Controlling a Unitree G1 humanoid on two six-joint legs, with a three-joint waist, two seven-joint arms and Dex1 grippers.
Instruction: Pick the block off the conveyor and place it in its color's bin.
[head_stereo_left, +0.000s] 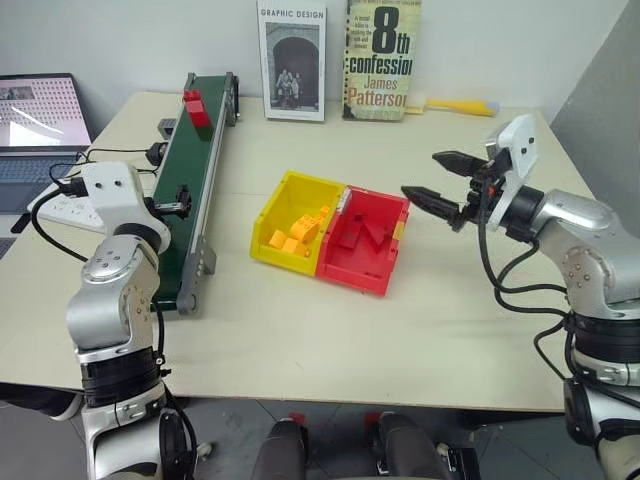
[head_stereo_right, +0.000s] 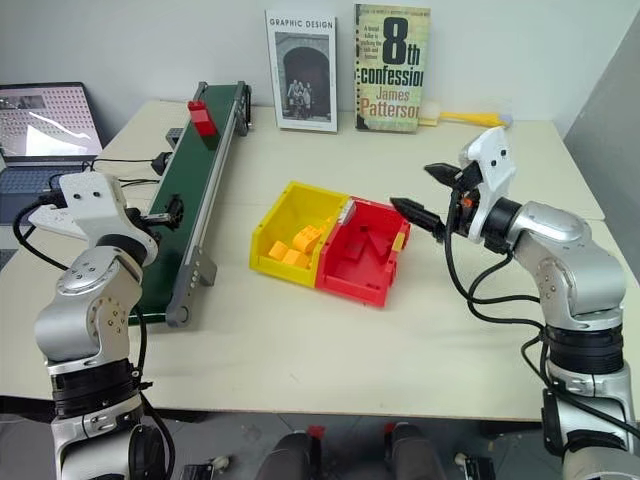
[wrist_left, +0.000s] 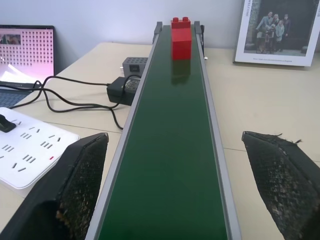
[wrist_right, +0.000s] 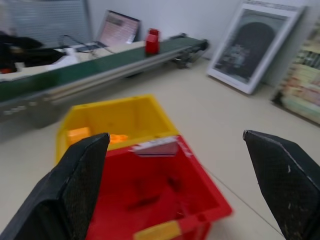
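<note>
Here's the small bright red studded plastic brick (head_stereo_left: 195, 107), sitting upright on the dark green belt of the long narrow grey-railed conveyor (head_stereo_left: 190, 195), right up at its far end, well away from both arms. From the left wrist view the red brick (wrist_left: 181, 37) stands square in the middle of the belt, nothing touching it.

Out in the middle of the pale table (head_stereo_left: 330, 330) sits the pair of joined open-top plastic bins. The bright red rectangular bin (head_stereo_left: 368, 243) is on the right of the pair, and inside it lie a few red pieces, dark against the red floor and hard to count. Its partner, the yellow bin of the same shape (head_stereo_left: 295, 223), holds several yellow-orange bricks (head_stereo_left: 296, 233) heaped toward its near side. A small white label (wrist_right: 157, 145) sits on the wall where the two bins meet.

The left gripper (wrist_left: 180, 192) is about midway along the conveyor, its two black fingers spread wide to either side of the belt, holding nothing. The right gripper (head_stereo_left: 445, 180) hovers just to the right of the red bin, above the table, pointing toward it, fingers splayed apart and empty.

Along the back wall lean two books (head_stereo_left: 340, 60), with a laptop (head_stereo_left: 40, 125) off to the left.
</note>
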